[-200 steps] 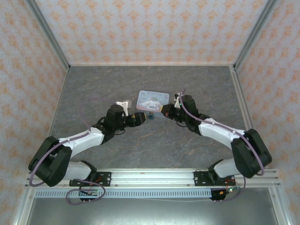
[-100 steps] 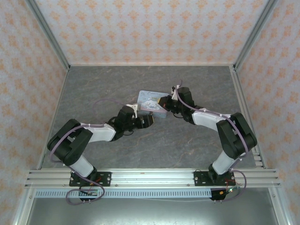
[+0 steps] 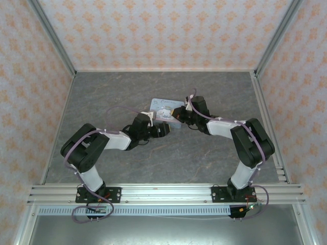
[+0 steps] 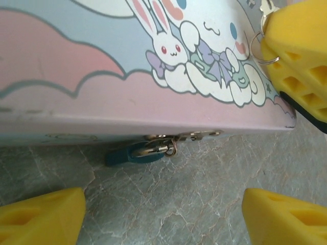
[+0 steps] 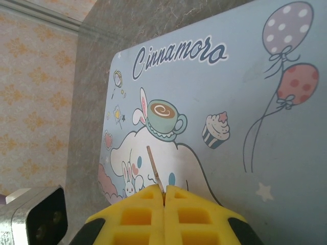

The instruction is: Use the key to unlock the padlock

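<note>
Low in the middle of the left wrist view, just under the front edge of the Cinnamoroll tin (image 4: 76,102), you have the padlock (image 4: 134,153). Its small teal body lies sideways on the desk (image 4: 214,173), the shackle threaded through the tin's metal hasp (image 4: 196,135) and, as far as you can see, not sprung. Your left gripper (image 4: 163,209) faces it with jaws released, one yellow pad in each lower corner of the frame, touching nothing. Your right gripper (image 5: 164,196) has its jaws clenched on the key (image 5: 154,172), whose thin blade pokes out over the tin's lid. From the left wrist camera that gripper sits at the upper right, its key ring (image 4: 259,50) dangling well above the lock. So the key is in hand, but nothing is inserted yet. By my reading you still have to steady the padlock, bring the key to its keyhole, turn it, and free the shackle.
</note>
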